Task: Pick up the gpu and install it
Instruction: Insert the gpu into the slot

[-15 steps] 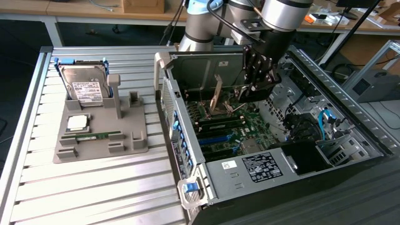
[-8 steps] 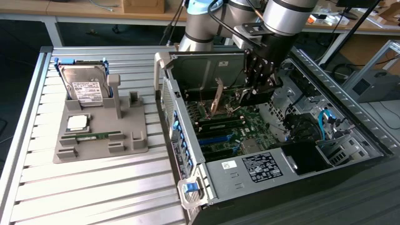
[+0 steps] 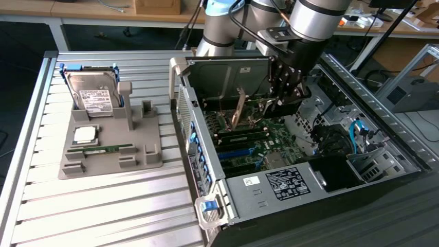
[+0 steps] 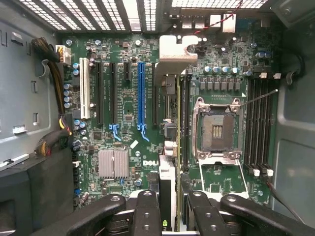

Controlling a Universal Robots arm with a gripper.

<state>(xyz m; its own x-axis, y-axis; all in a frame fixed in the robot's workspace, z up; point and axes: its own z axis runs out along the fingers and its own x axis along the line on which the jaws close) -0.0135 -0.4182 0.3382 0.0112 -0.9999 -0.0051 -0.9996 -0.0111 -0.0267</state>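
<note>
The gpu (image 4: pixel 167 182), a thin brownish card seen edge-on, runs from between my fingers to its silver end bracket (image 4: pixel 178 51) by the case's vented rear wall. My gripper (image 4: pixel 170 216) is shut on the card's near end. In the exterior view the gripper (image 3: pixel 280 104) is lowered inside the open computer case (image 3: pixel 205 170), with the gpu (image 3: pixel 239 109) hanging tilted just above the motherboard (image 3: pixel 274 139). The card sits over the black slot beside the blue slot (image 4: pixel 141 98). I cannot tell whether its edge touches the slot.
To the exterior view's left, a grey holder (image 3: pixel 113 154) on the slatted table carries a hard drive (image 3: pixel 92 95), a processor chip (image 3: pixel 86 135) and a green RAM stick (image 3: pixel 103 149). Inside the case are the CPU socket (image 4: pixel 216 130), cable bundles (image 4: pixel 54 73) and a heatsink (image 4: pixel 113 163).
</note>
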